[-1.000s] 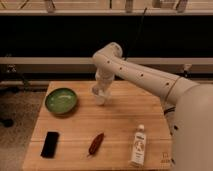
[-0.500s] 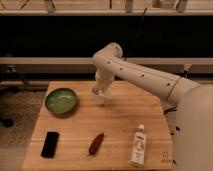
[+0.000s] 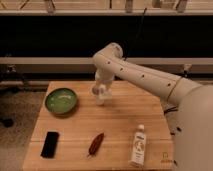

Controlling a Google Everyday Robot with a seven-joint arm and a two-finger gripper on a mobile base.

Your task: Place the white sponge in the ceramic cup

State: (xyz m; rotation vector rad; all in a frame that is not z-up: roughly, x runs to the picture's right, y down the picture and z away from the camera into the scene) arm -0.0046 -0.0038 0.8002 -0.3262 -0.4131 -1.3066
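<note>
The end effector (image 3: 99, 90) hung just right of the round green bowl (image 3: 61, 101), directly over the small whitish ceramic cup (image 3: 100, 99) on the wooden tabletop (image 3: 120, 130). Its grip could not be told, and the white sponge was not distinguishable. A centred, low release seemed best. The gripper had opened since earlier.

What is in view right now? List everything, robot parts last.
table: 1, light wood, centre
bowl: 1, green, table's left rear
phone: 1, black, front left
red item: 1, dark red, front centre, kind unclear
bottle: 1, white with label, lying front right
cup: 1, whitish, rear centre, under the gripper
sponge: not visible by itself
arm: 1, white, reaching in from the right
gripper: 1, low over the cup
</note>
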